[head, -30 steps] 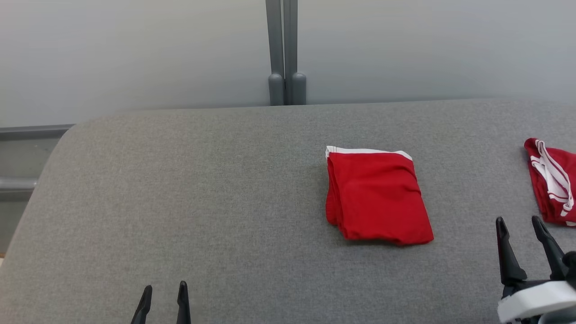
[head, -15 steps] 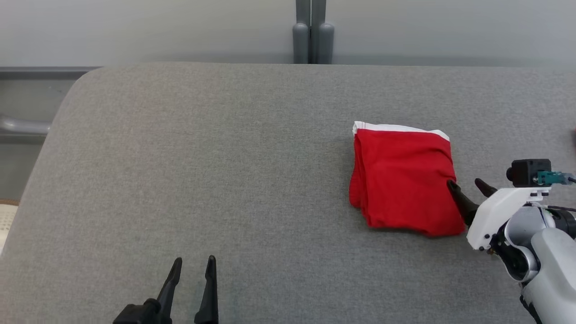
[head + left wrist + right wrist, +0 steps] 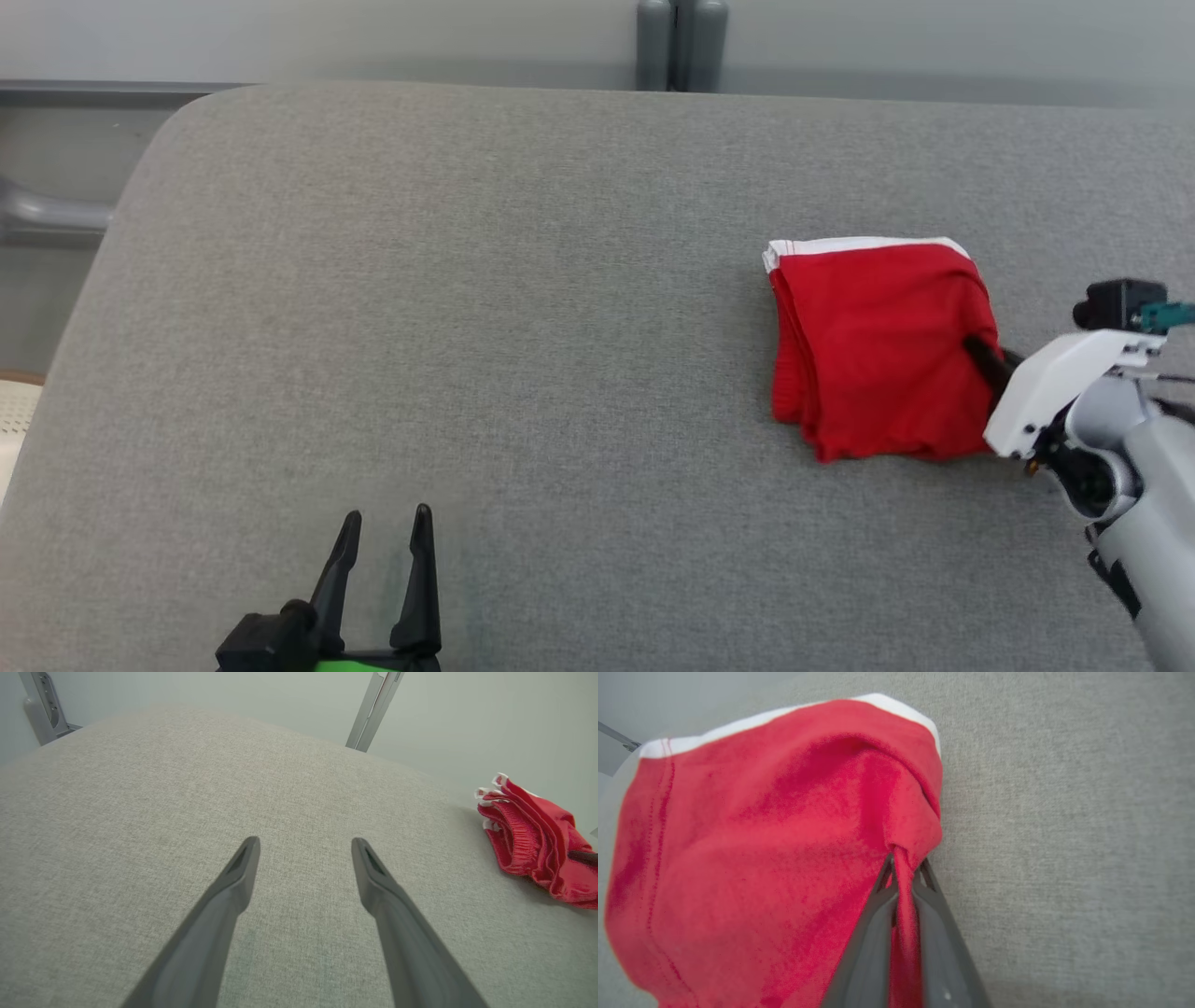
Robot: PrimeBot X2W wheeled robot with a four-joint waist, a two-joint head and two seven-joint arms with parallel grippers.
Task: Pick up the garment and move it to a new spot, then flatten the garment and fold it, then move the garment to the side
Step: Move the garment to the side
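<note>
Head view is looking down on a broad padded surface [image 3: 448, 327] covered in grey woven cloth. Its weave is showing as a fine, even fleck, and its far left corner is curving round in a soft arc. Beyond the far edge a pale, plain wall [image 3: 373, 37] is rising, with a pair of rounded grey posts [image 3: 681, 42] standing side by side against it. Off the surface's left side a grey pipe [image 3: 47, 219] is running level.

The garment [image 3: 878, 350] is lying on the right part of the surface, folded into a rough rectangle of several layers. Its cloth is a bright red matte knit with a white band along the far edge. In the left wrist view the stacked folds are showing ribbed edges with white trim.

The right gripper [image 3: 982, 355] is sitting at the garment's right edge, its dark fingers clamped tight on a pinch of the red fabric. In the right wrist view the cloth is bunching into a narrow ridge between the two fingers, with creases running toward them. Behind the fingers a white wrist housing [image 3: 1064, 378] and a pale grey forearm [image 3: 1153, 523] are sitting just beside the garment.

The left gripper [image 3: 386, 515] is hovering over bare grey cloth at the near left, well apart from the garment — its two tapered dark fingers are standing spread with nothing between them.
</note>
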